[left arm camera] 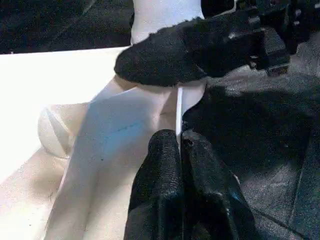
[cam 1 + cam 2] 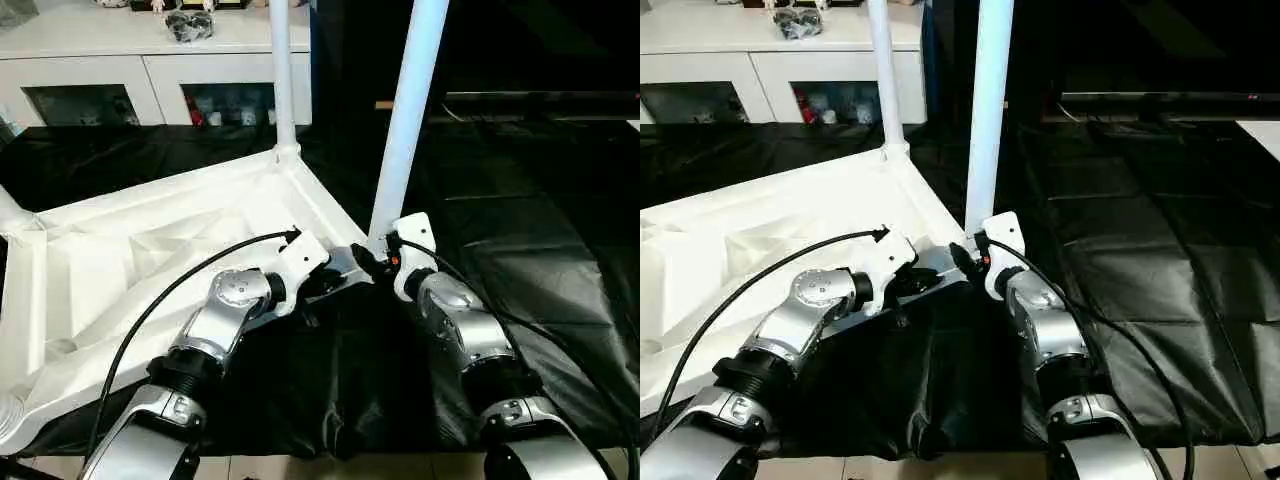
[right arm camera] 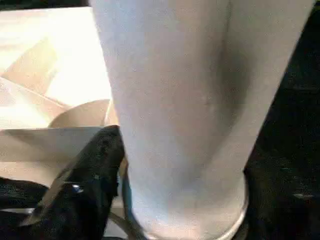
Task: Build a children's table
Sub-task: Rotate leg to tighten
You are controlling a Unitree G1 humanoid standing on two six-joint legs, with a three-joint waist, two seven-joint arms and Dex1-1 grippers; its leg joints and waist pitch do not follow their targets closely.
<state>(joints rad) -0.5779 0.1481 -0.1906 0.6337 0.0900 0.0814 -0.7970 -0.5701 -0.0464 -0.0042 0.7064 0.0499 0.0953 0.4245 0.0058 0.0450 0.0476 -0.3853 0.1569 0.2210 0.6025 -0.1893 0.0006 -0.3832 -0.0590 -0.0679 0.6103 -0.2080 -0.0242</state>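
We see the table top and legs as smooth white plastic with a soft sheen. The black sheet looks glossy and crinkled, our forearms polished metal, the fingertips rough matt black.

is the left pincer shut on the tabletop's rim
Yes, the left pincer has its fingers pressed together on the thin white rim of the tabletop.
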